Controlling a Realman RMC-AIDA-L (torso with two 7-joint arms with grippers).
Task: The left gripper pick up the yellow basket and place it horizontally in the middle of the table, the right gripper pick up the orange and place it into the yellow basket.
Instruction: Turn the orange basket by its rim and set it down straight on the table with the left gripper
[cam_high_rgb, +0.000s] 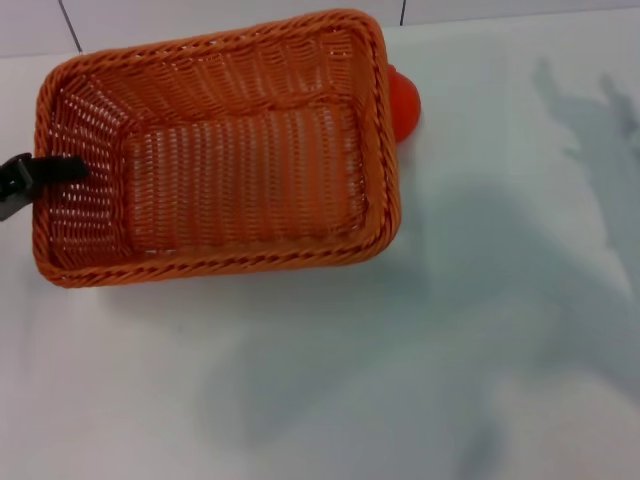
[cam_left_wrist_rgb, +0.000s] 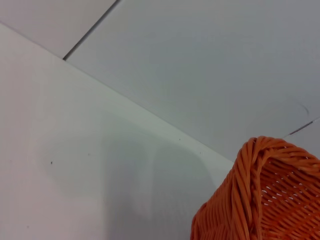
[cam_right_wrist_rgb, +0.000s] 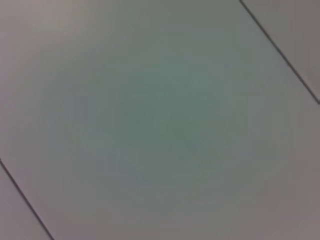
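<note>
The basket (cam_high_rgb: 215, 150), an orange-brown woven wicker one, lies at the back left of the white table (cam_high_rgb: 420, 380), its long side running left to right and slightly skewed. My left gripper (cam_high_rgb: 58, 169) reaches in from the left edge and is shut on the basket's left rim, with one black finger inside the wall. A corner of the basket also shows in the left wrist view (cam_left_wrist_rgb: 260, 195). The orange (cam_high_rgb: 404, 104) sits just behind the basket's right end, mostly hidden by the rim. My right gripper is out of view.
Soft shadows fall across the right and front of the table. Pale wall panels with dark seams (cam_high_rgb: 70, 25) stand behind the table's far edge. The right wrist view shows only a plain grey surface with dark seam lines (cam_right_wrist_rgb: 280, 50).
</note>
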